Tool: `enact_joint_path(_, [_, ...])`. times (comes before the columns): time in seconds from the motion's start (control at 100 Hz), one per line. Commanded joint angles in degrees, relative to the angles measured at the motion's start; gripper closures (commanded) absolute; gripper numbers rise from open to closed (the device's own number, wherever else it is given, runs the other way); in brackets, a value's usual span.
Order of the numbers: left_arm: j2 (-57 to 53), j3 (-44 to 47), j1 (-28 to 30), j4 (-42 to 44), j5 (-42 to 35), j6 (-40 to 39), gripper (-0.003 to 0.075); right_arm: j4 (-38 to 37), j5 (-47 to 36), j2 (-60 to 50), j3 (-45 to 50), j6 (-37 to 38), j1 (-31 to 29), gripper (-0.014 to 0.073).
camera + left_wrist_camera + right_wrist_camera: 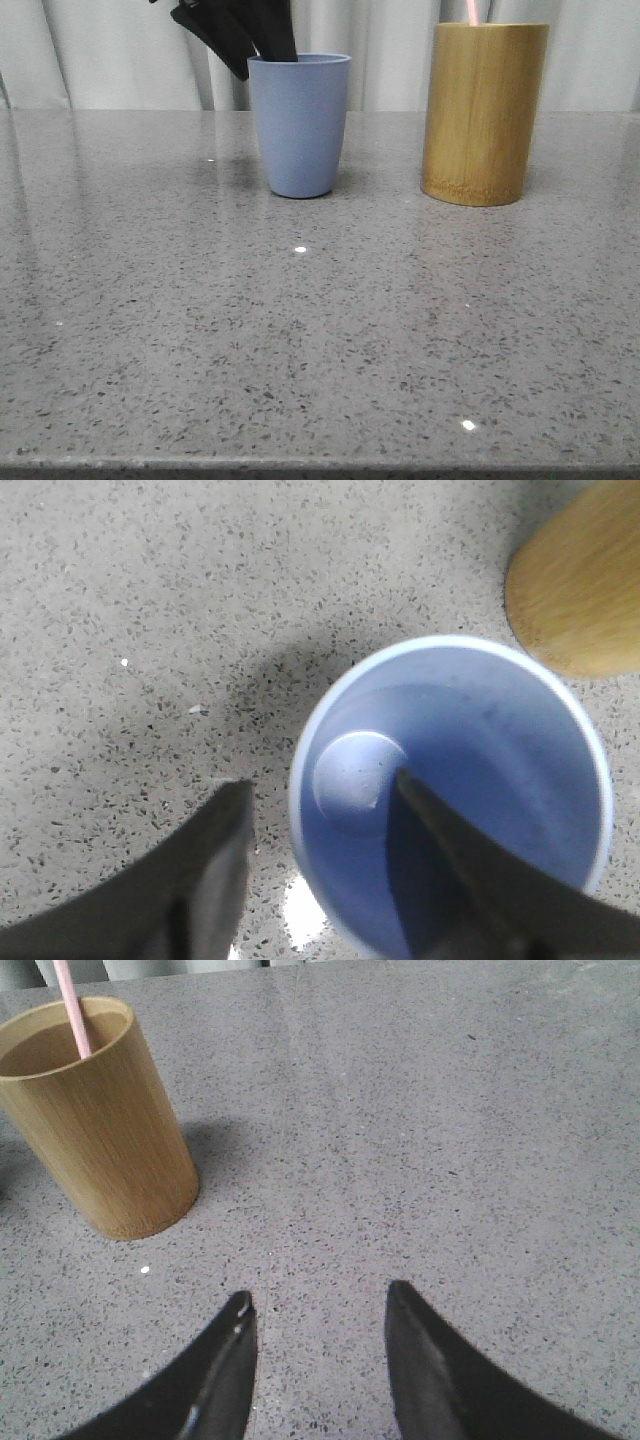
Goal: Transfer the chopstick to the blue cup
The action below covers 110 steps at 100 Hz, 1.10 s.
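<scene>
The blue cup (300, 125) stands upright at the table's middle back. From above in the left wrist view the blue cup (480, 750) looks empty inside. My left gripper (258, 50) is open and straddles the cup's rim: one finger (470, 870) reaches inside the cup and the other finger (200, 870) is outside it. A pale pink chopstick (72, 1005) stands in the bamboo holder (100, 1120); its shaft shows at the front view's top edge (470, 10). My right gripper (320, 1295) is open and empty over bare table, to the right of the holder.
The bamboo holder (483, 112) stands right of the blue cup, a short gap between them; its edge shows in the left wrist view (580, 580). The grey speckled table (320, 340) stretches to the front edge. Pale curtains hang behind.
</scene>
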Motion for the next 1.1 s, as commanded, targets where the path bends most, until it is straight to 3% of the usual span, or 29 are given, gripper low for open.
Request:
enact_joint_path(0.0, [-3.1,-3.1,-0.4,-1.6,-0.9,-0.5,0.0339,0.1,-4.6,0.7,-2.2,-0.3,-0.3,0.0263])
enact_joint_path(0.22, [-3.5,-7.3,-0.4,-1.6,2.4,-1.2,0.0344,0.1,-4.6,0.7,-2.2,-0.3,-0.3,0.0263])
enact_joint_path(0.33, [-4.8,-7.3,0.2,3.2,4.5,-5.2,0.0348,0.1,-4.5,0.7,-2.2,-0.3,-0.3,0.0263])
enact_joint_path(0.58, [-11.2,-4.8,4.2,6.8,5.6,-8.6,0.0408,0.1,-3.8,3.0,-2.3,-1.7,-0.3,0.0263])
enact_joint_path(0.8, [-21.5,5.5,7.2,10.6,0.4,-9.8,0.0426,1.4,-3.4,8.1,-3.7,-1.7,-0.1,0.0263])
enact_joint_path(1.09, [-35.7,24.8,11.1,12.0,-10.3,-11.9,0.0426,1.6,-1.4,15.1,-13.5,-3.7,-0.1,0.0263])
